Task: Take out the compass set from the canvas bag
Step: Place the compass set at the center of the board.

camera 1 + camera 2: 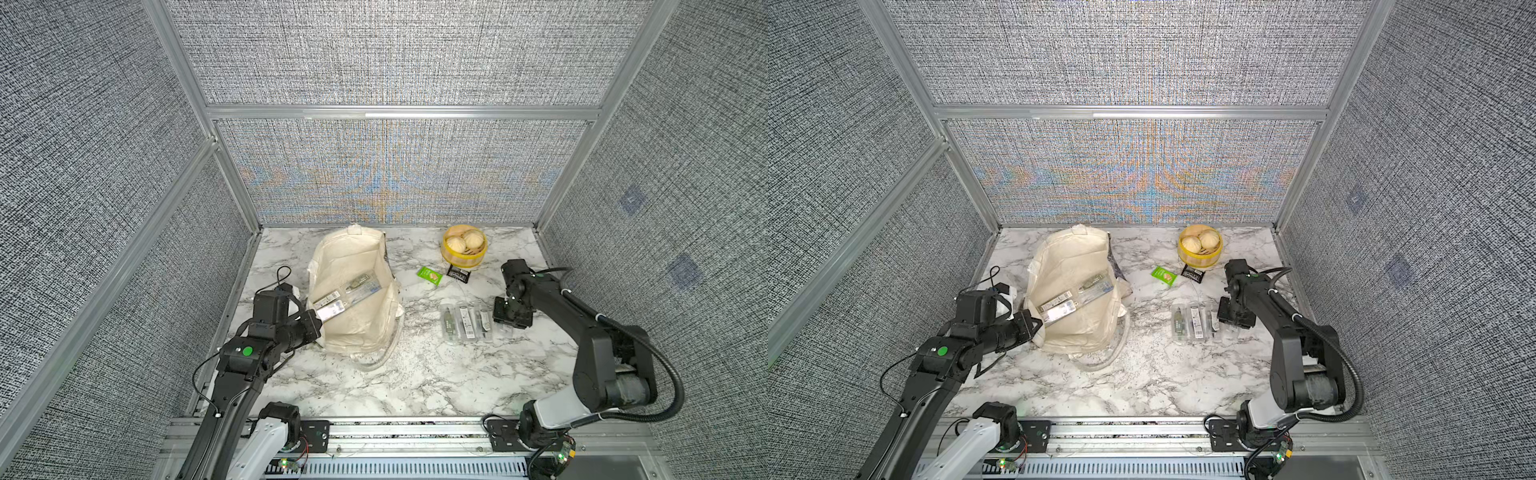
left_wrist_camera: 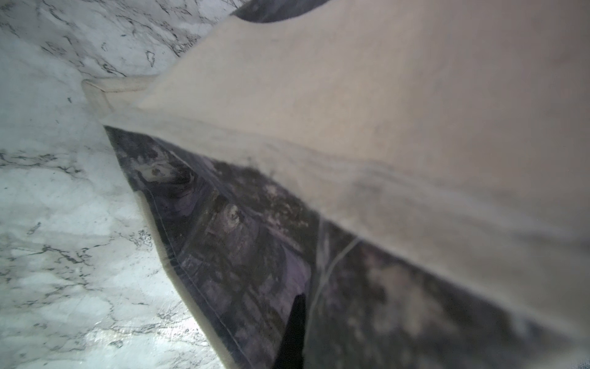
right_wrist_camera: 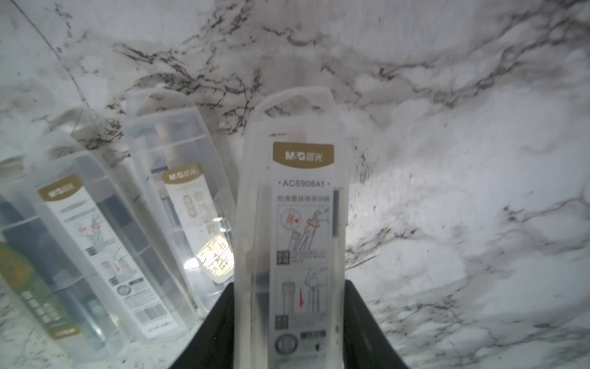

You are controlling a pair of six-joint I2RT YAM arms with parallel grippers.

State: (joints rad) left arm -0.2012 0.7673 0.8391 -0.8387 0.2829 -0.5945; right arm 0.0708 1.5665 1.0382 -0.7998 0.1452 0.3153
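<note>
The cream canvas bag point(image 1: 353, 328) point(image 1: 1077, 332) lies open at the left of the table, with two boxed compass sets point(image 1: 361, 286) point(image 1: 1090, 286) showing inside it. My left gripper point(image 1: 318, 328) point(image 1: 1038, 326) point(image 2: 297, 335) is shut on the bag's near-left rim. In the left wrist view cream cloth point(image 2: 383, 111) and the dark printed panel point(image 2: 255, 239) fill most of the picture. My right gripper point(image 1: 503, 326) point(image 1: 1228, 320) point(image 3: 289, 319) is shut on a clear compass set case point(image 3: 290, 198), low over the table at the right. Three more cases point(image 1: 467, 322) point(image 3: 178, 191) lie in a row beside it.
A yellow steamer basket point(image 1: 464, 247) with buns stands at the back right. A green packet point(image 1: 429, 275) and a black packet point(image 1: 459, 274) lie in front of it. The bag's pale handles point(image 1: 384, 357) trail toward the table's middle. Grey panel walls enclose three sides.
</note>
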